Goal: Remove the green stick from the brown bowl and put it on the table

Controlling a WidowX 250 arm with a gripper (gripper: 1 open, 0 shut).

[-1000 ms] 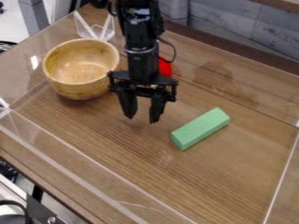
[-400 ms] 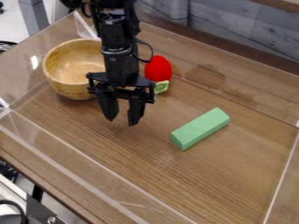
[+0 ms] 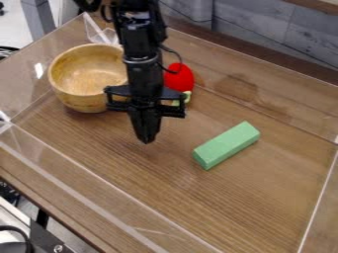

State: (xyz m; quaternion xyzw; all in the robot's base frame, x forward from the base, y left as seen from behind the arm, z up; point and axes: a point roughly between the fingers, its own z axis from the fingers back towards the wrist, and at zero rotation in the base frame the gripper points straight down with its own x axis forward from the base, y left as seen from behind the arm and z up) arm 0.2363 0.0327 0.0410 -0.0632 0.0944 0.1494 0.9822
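Camera view: gripper (image 3: 149,136) pointing down over the table (image 3: 158,208), jaws clenched together on nothing. Green stick (image 3: 226,145) flat on the wood, right of the jaws and apart from them. Brown bowl (image 3: 87,75) up-left of the jaws, red strawberry toy (image 3: 180,77) just behind.

we see grey plank-patterned wall (image 3: 271,25) behind workspace, upper right. dark, blurred clutter (image 3: 40,20) at upper left. black equipment (image 3: 20,235) in lower left corner. even, soft indoor light.
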